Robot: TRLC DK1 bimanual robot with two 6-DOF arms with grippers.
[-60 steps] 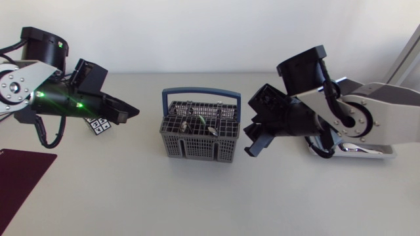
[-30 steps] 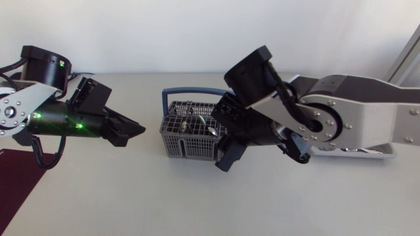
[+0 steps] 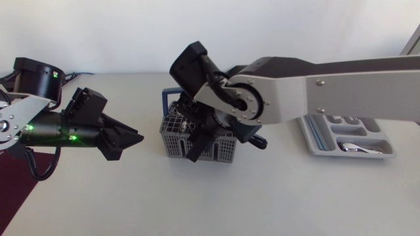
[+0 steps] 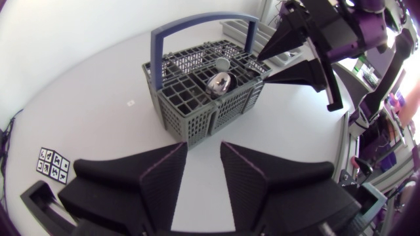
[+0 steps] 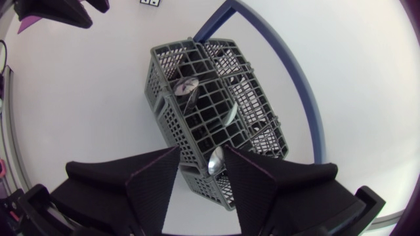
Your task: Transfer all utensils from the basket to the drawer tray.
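Observation:
The grey wire basket (image 3: 172, 135) with a blue handle stands mid-table, partly covered by my right arm. My right gripper (image 3: 195, 149) hangs open just over the basket's front edge. In the right wrist view the basket (image 5: 216, 111) lies right under the open right gripper (image 5: 203, 177), with a spoon bowl (image 5: 216, 160) showing below the gap and other spoons (image 5: 187, 85) deeper in. My left gripper (image 3: 126, 140) is open, left of the basket and apart from it. Ahead of the left gripper (image 4: 203, 164) are the basket (image 4: 197, 105), a spoon (image 4: 220, 82) and my right gripper (image 4: 308, 62). The drawer tray (image 3: 315, 141) holds one spoon (image 3: 352, 149).
A dark red mat (image 3: 10, 187) lies at the table's left front corner under my left arm. A small marker card (image 4: 52, 164) lies on the table beside the left gripper. Bare table stretches in front of the basket and the tray.
My right arm has swung left from beside the tray to above the basket, gripper pointing down. My left gripper has moved slightly right and lower, toward the basket.

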